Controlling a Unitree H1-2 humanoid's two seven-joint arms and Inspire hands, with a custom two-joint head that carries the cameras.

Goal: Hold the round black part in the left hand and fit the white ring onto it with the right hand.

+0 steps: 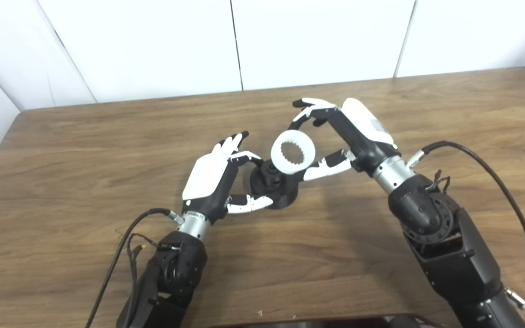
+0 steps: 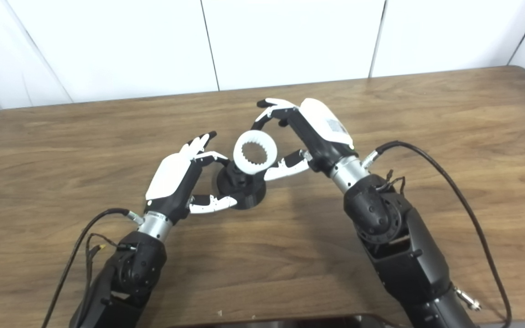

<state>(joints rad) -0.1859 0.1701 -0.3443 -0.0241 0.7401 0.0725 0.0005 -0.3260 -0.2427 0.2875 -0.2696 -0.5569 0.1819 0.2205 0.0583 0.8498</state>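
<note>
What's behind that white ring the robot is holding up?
Behind the white ring, held in the right hand, sits the round black part, gripped by the left hand on the table. The ring covers the part's upper right edge, so contact between them cannot be judged.

No text can be read — none.

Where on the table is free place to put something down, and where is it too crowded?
The table is bare along the back edge by the wall, at the far left and at the far right. Crowded is the middle, where the left hand and right hand meet at the black part and white ring.
</note>
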